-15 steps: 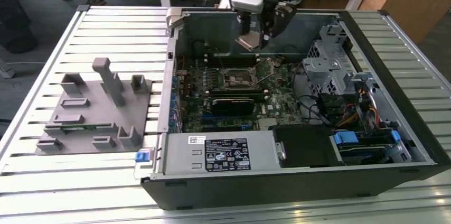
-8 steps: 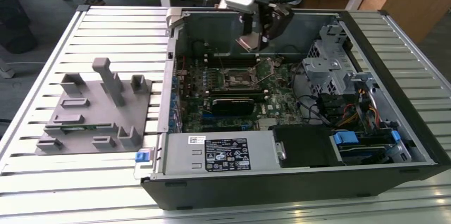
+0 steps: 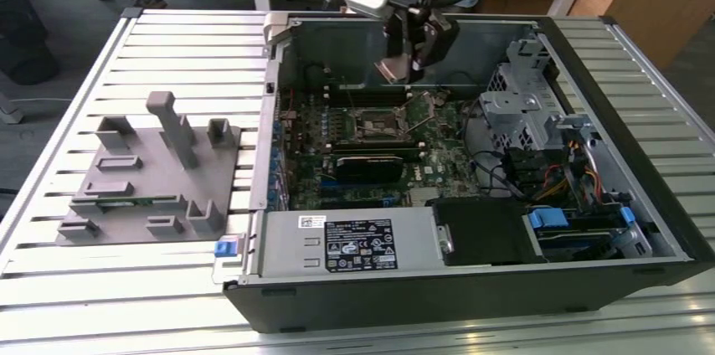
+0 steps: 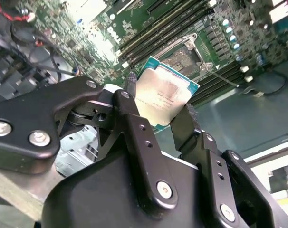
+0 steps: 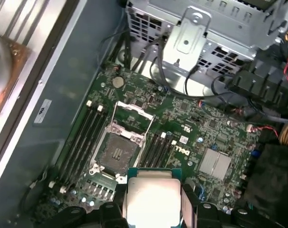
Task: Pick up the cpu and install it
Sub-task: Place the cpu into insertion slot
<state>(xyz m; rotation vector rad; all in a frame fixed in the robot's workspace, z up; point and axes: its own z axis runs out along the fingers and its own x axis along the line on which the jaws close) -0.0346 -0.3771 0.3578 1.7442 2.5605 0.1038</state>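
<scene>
The end effector (image 4: pixel 159 99), pinching the cpu (image 4: pixel 168 86) flat by two opposite edges, hangs inside the open computer case (image 3: pixel 447 305) above the motherboard (image 5: pixel 201 123), with the bare socket (image 5: pixel 116 154) below and slightly aside, its frame apparently raised, and memory slots (image 5: pixel 84 137) flanking it closely

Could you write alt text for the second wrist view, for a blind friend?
A black gripper holds the cpu, a square silvery chip, by two opposite edges above a green motherboard. The empty socket lies just beyond, between rows of dark memory slots.
</scene>
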